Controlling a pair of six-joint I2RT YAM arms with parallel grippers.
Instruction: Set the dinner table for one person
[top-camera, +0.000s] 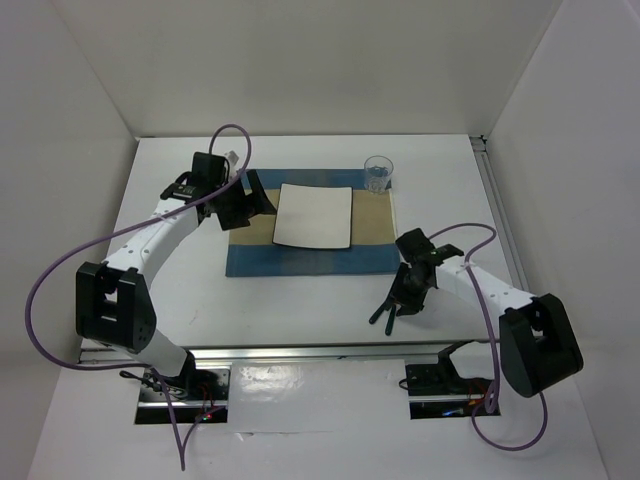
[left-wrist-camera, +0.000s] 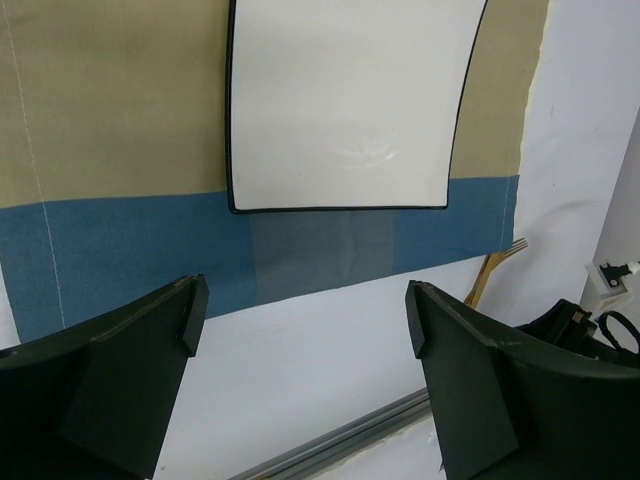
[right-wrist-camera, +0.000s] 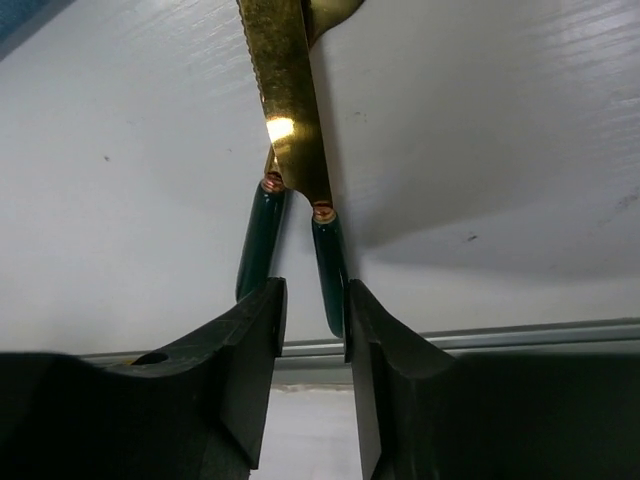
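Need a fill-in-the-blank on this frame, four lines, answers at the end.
1. The clear drinking glass stands at the far ____ corner of the blue-and-tan cloth placemat.
2. The square glossy white plate lies ____ that placemat.
3. The right gripper is closing its jaws on gold cutlery with dark ____ handles.
4. The left gripper has its jaws ____, holding nothing.
Missing words: right; on; green; open.
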